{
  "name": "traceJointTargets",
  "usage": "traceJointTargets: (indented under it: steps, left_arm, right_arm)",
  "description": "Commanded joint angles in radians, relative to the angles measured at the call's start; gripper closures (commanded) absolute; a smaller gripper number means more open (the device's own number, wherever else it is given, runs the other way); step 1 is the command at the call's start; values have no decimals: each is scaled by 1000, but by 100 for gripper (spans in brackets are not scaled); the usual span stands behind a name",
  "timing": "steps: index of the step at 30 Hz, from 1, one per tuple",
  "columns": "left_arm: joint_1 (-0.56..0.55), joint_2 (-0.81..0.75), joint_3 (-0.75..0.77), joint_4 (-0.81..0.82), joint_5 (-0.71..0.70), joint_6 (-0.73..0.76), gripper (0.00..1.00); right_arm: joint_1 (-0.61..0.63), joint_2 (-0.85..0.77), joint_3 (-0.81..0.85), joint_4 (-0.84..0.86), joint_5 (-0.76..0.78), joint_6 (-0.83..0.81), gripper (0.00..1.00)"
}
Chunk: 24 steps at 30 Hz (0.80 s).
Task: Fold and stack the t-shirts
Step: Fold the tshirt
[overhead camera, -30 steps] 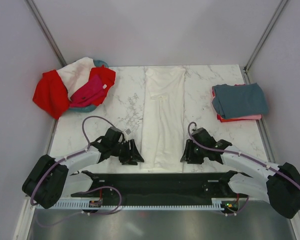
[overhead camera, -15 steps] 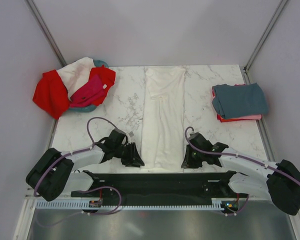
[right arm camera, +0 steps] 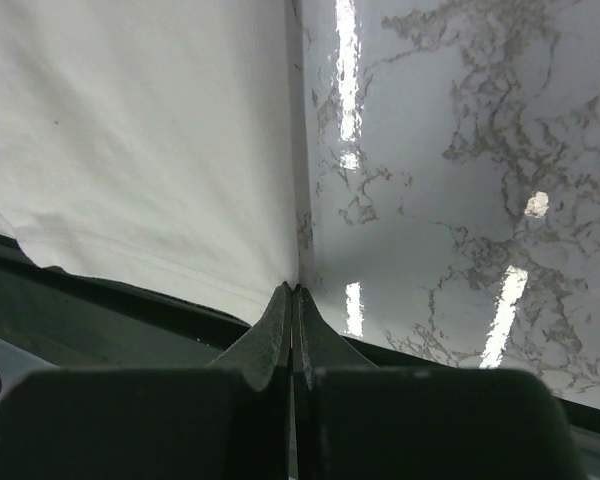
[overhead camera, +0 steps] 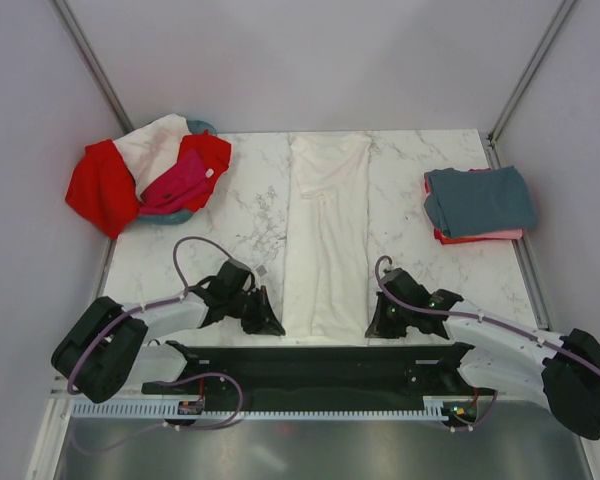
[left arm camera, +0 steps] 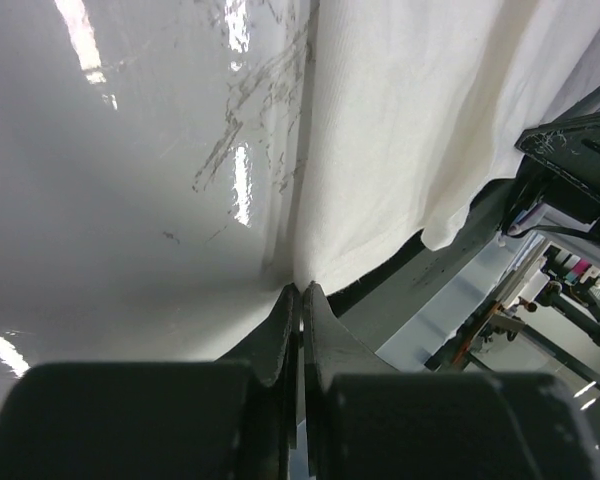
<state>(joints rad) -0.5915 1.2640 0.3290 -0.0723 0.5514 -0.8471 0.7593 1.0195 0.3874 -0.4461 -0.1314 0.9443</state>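
Where the white shirt (overhead camera: 327, 240) lies as a long folded strip down the middle of the table (overhead camera: 240, 215), the grippers sit at its near corners. The left gripper (overhead camera: 270, 322) is closed on the left hem corner. The right gripper (overhead camera: 373, 328) is closed on the right hem corner. The folded shirts (overhead camera: 480, 200) are stacked at the far right.

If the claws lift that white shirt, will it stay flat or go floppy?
Probably floppy: the white shirt is thin cloth lying flat with soft creases. It likely sags between the left claw and right claw, and looks light.
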Motion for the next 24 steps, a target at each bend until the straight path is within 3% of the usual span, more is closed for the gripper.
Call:
traceJointTargets:
  steps: [1, 11, 17, 24]
  left_arm:
    - [-5, -46, -13, 2, -16, -18, 98]
    - [-5, -110, 7, -11, 38, -73, 98]
    - [25, -117, 47, 52, 96, -141, 98]
    - [111, 8, 230, 60, 124, -118, 98]
  right_arm:
    - [3, -38, -9, -60, 27, 14, 100]
    - [3, -93, 56, -111, 49, 13, 100]
    - [-2, -98, 178, -132, 182, -8, 100]
    - [-107, 76, 381, -121, 236, -130, 100]
